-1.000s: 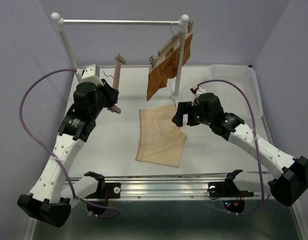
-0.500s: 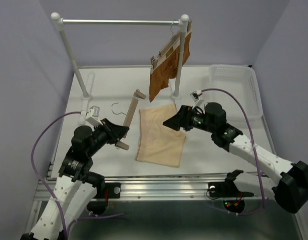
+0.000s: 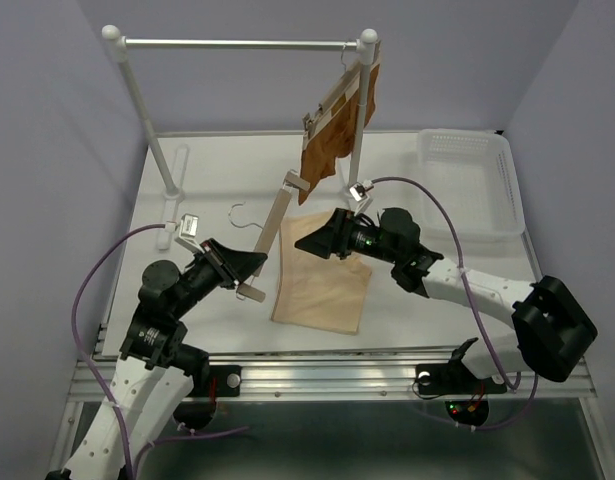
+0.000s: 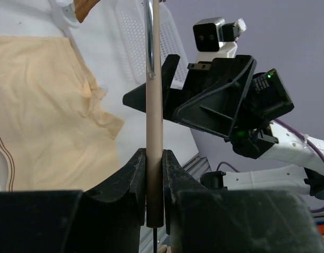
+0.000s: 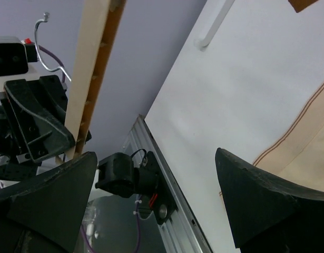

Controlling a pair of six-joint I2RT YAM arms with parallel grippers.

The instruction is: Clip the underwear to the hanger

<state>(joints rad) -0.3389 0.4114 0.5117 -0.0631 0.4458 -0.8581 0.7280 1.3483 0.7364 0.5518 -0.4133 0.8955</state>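
The white-and-black left arm (image 3: 147, 335) rises from the near edge and bends forward, wrist turned toward the middle. Its black two-finger left gripper (image 3: 249, 270) has both jaws pressed on the bar of the slim light wooden hanger (image 4: 153, 105). The white-and-black right arm (image 3: 477, 292) stretches low and leftward, its black two-finger right gripper (image 3: 323, 238) spread wide, holding nothing, facing the left one

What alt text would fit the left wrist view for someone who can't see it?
The left claw pinches the light wooden hanger, its bar running straight up mid-frame. Behind it on the right, the right claw gapes open; the beige underwear lies spread on the white table at left.
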